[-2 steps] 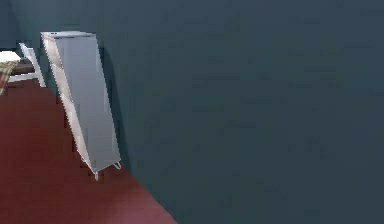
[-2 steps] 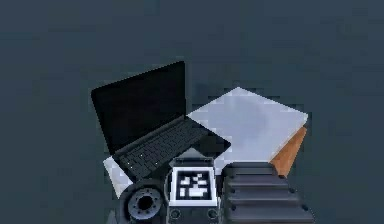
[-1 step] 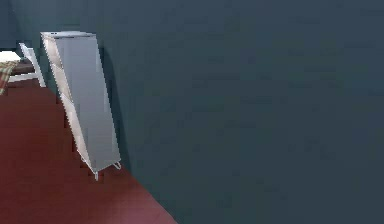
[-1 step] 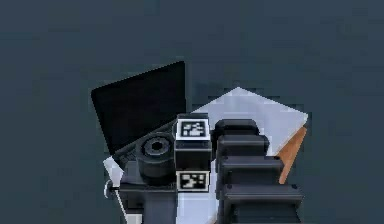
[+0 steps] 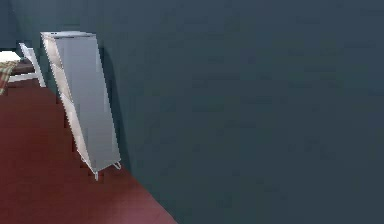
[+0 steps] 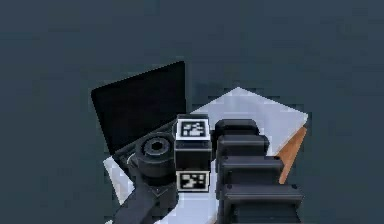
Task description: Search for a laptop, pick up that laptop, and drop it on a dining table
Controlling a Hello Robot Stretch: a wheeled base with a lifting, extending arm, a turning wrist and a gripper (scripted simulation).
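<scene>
In the arm side view an open laptop (image 6: pixel 142 106) with a dark screen stands on a pale tabletop by the dark blue wall. The gripper (image 6: pixel 141 205) sits at its near edge, left of the two white marker squares (image 6: pixel 192 130). The dark arm bar (image 6: pixel 252 180) rises from the bottom edge to the right of it. A small orange-brown wedge (image 6: pixel 291 156) shows below the tabletop's right corner.
In the forward view a dark blue wall (image 5: pixel 260 100) stands close across the middle and right. A tall white cabinet (image 5: pixel 84 98) on short legs stands against it at the left. Far left are a white chair (image 5: pixel 31 60) and a table edge (image 5: pixel 8 72). Dark red floor (image 5: pixel 50 180) lies lower left.
</scene>
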